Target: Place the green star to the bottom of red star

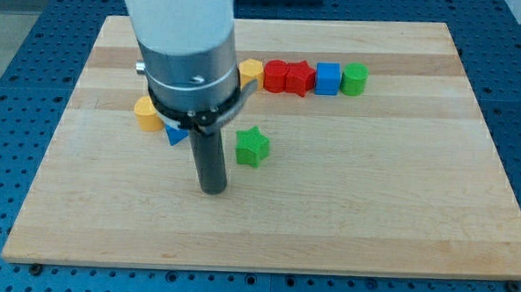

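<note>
My tip [213,190] rests on the tabletop [398,214] at centre frame, just left of and slightly below the green star [252,147], apart from it. This arm carries no pincer, only the rod, so nothing opens or clamps. The red star [300,77] sits in the row at upper centre, between a red block [275,76] and a blue cube [328,78]. The likely risk: an off-centre push spins the green star aside, or overshoots into that row and scatters it. No containers are in view.

White-grey arm [182,28], dark rod [211,157]
</note>
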Available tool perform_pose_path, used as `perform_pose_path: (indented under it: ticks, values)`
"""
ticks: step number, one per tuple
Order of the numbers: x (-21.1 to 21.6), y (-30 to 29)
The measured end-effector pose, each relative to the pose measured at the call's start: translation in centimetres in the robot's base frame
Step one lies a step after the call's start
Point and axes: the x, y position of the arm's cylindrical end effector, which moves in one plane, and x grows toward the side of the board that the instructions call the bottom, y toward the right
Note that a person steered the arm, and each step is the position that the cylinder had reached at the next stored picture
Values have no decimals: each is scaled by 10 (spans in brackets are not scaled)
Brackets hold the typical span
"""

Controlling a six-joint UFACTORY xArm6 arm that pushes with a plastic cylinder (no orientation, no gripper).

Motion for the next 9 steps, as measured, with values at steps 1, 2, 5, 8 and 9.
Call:
perform_pose_path:
  ticks: [1,2,5,8,9]
  values:
    - [-18,0]
    - [-31,11]
    - [-40,75]
    - [-54,109]
    - [-54,119]
